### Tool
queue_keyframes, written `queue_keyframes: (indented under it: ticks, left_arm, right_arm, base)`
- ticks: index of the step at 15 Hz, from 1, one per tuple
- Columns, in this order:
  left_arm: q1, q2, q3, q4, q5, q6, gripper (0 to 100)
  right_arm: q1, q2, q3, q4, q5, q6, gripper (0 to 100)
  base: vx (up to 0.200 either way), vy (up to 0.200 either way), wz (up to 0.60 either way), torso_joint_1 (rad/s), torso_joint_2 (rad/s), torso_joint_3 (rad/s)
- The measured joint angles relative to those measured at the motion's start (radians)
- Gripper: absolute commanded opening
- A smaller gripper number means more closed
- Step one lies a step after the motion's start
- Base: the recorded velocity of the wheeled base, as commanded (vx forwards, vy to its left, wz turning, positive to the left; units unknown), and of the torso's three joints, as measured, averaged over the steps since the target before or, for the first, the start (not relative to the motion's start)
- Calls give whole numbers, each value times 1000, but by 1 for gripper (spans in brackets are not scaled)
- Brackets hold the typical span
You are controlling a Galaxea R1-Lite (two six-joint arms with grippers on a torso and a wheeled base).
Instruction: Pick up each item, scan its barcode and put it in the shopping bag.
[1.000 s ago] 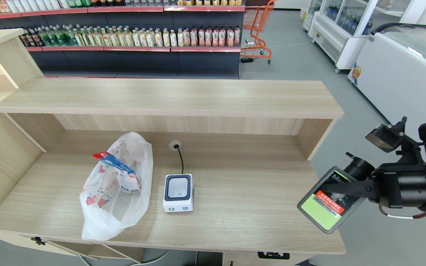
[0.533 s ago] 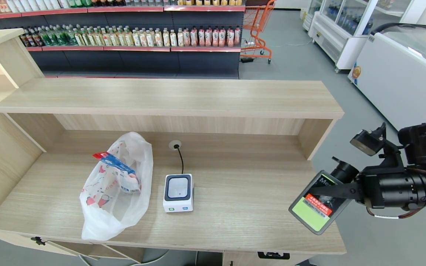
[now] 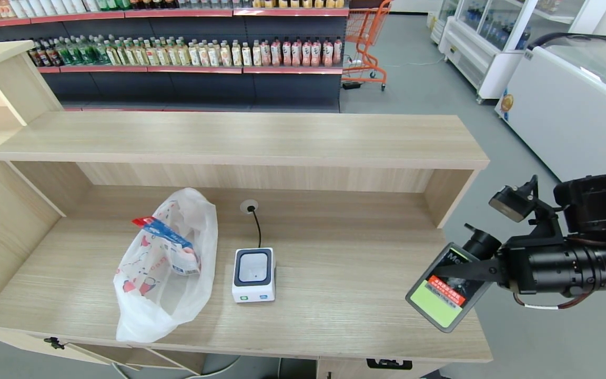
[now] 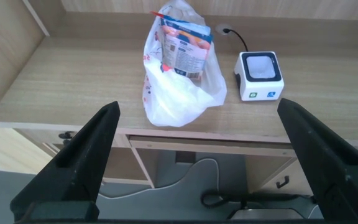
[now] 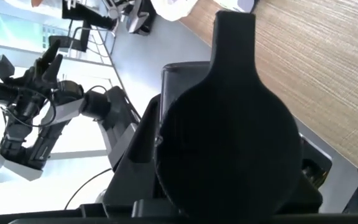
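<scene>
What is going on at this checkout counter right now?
The robot's right hand holds a flat dark packet with a green label at the counter's right end, short of the barcode scanner in the middle. The shopping bag lies on the left with one blue and red packet already inside. The left hand is open and holds nothing, back from the counter's front edge.

- Light wood-grain counter (image 3: 345,284), boxed in by side panels (image 3: 8,226) at both ends.
- Raised ledge (image 3: 240,139) of the same wood along the back, above the work surface.
- On the left part: white translucent shopping bag (image 3: 150,310), slumped, reaching to the front edge.
- Just right of the bag, near but apart: white scanner (image 3: 253,275), dark window facing up.
- Black cable (image 3: 257,226) from the scanner back to a round grommet (image 3: 249,206) in the surface.
</scene>
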Motion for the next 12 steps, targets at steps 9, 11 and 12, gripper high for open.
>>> queue_keyframes:
  ticks: [9, 11, 12]
  left_arm:
    - [0, 0, 0, 0, -2, 4, 100]
    - [0, 0, 0, 0, -1, 4, 100]
    - [0, 0, 0, 0, -1, 4, 100]
  right_arm:
    - [59, 111, -121, -14, -156, 2, 0]
    - [85, 162, -170, -15, -196, 2, 0]
    - [99, 184, -193, -16, -209, 1, 0]
  base:
    - [0, 200, 0, 2, 4, 3]
    - [0, 200, 0, 2, 2, 7]
    - [0, 0, 0, 0, 0, 0]
